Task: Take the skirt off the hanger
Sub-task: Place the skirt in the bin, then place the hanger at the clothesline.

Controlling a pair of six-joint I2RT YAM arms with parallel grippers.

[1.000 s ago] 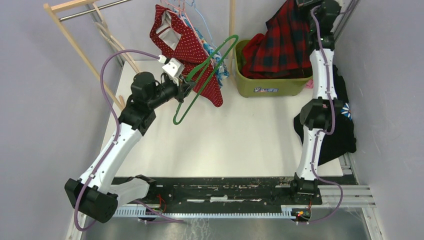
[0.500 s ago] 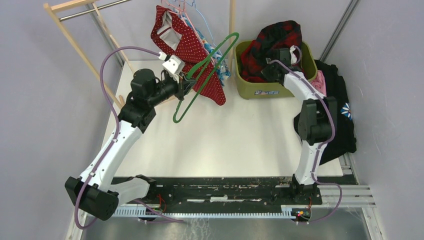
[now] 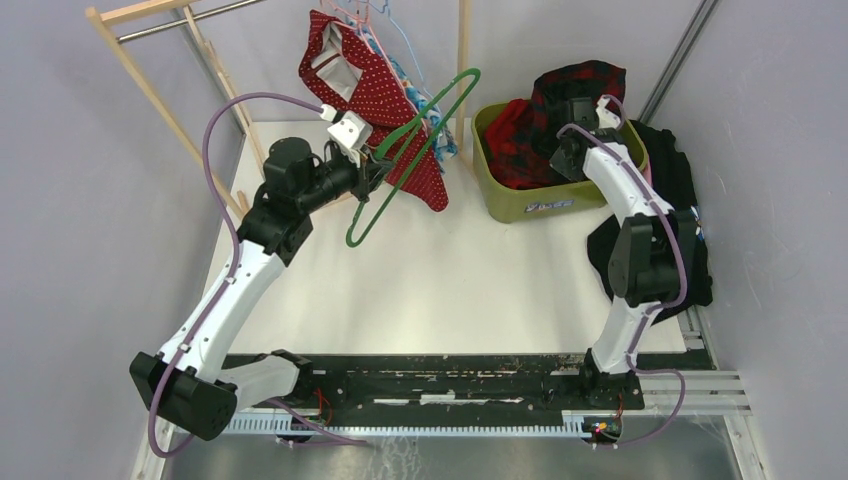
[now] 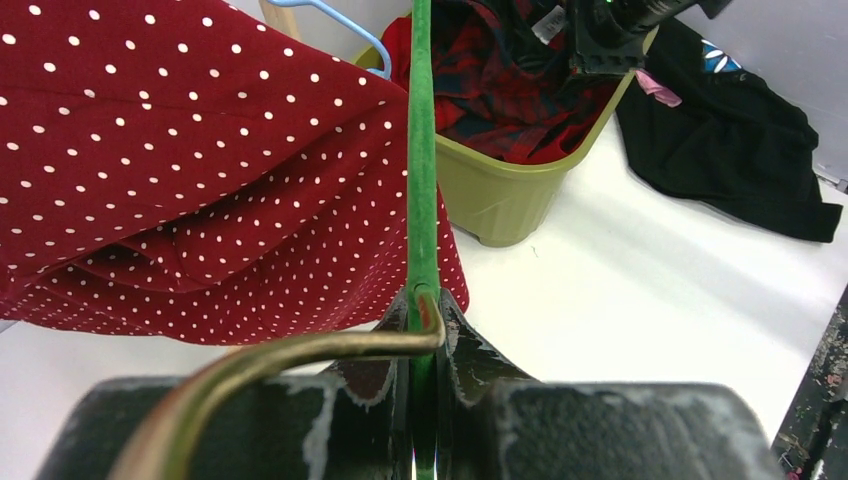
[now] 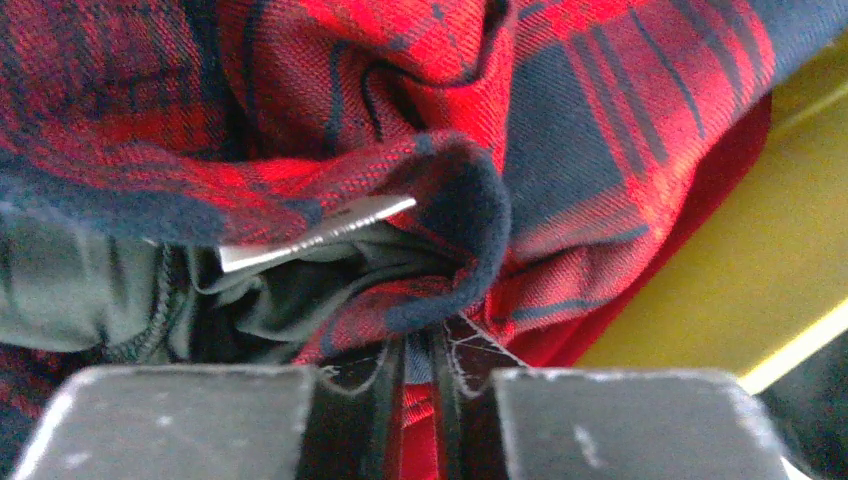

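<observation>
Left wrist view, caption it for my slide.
Jaws shut on the green hanger beside a polka-dot garment, plaid skirt in the olive bin behind.

Top camera looks down from behind; wrist cameras peer close past left claw (image 4: 421, 318) and right claw (image 5: 414, 365), sharing the bin (image 3: 520, 203) ahead.

White worktop (image 3: 450, 290) under overhead light. Standing askew toward the far right corner, an olive bin (image 3: 505, 200). Just beside it, spread along the right edge, a crumpled black garment (image 3: 690, 260). At the far left, a wooden rack (image 3: 150, 85). Bolted along the near edge, a scuffed black rail (image 3: 440, 375).
</observation>
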